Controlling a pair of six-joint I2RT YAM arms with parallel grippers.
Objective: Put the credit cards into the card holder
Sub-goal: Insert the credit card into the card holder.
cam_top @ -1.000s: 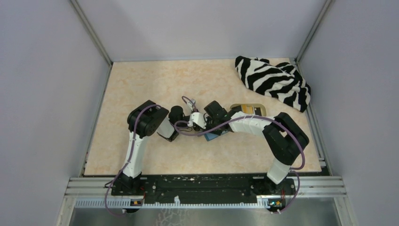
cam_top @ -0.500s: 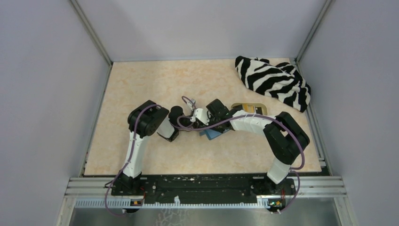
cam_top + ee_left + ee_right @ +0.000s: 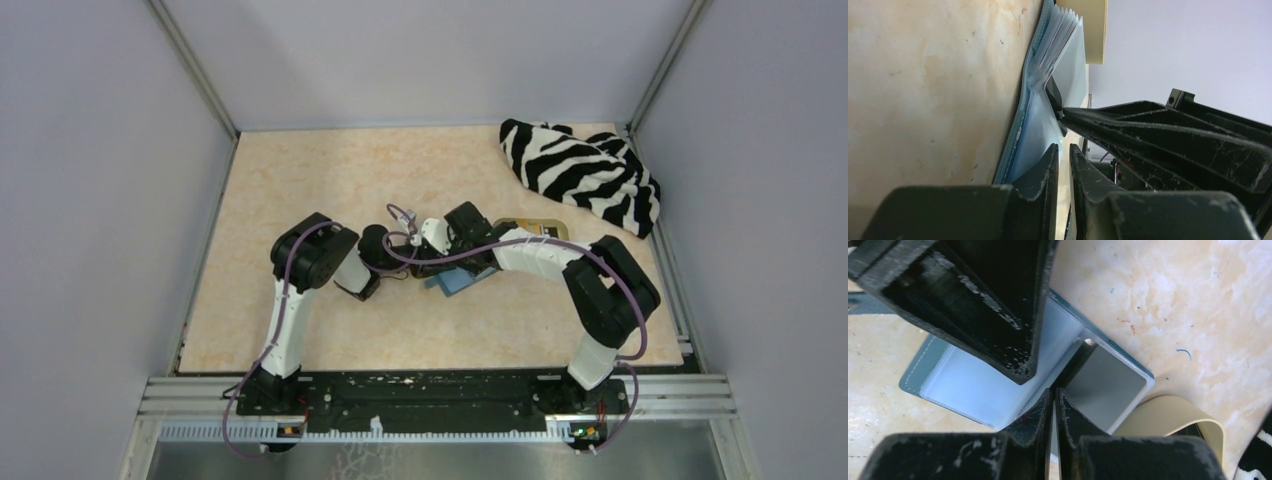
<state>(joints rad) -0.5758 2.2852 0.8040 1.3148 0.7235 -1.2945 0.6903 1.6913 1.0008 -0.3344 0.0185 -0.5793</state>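
Teal-blue booklet-type card holder [image 3: 930, 365] lies open right at the tips of the right gripper [image 3: 1054, 392], jaws shut in its fold, left gripper [image 3: 1063, 150] just beside with a narrow, empty-looking slit; clear plastic sleeves [image 3: 1063, 30] look light, floppy and slick, so pinch one sleeve edge near the spine.

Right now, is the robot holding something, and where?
The right end effector seems to pinch a card partly in a clear sleeve of the card holder, near its fold; the left end effector grips nothing.

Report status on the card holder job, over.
Left gripper barely open, empty. Right gripper pinching a card partly in a sleeve of the open card holder. Dark card in the tray beside it. Nothing blocking.
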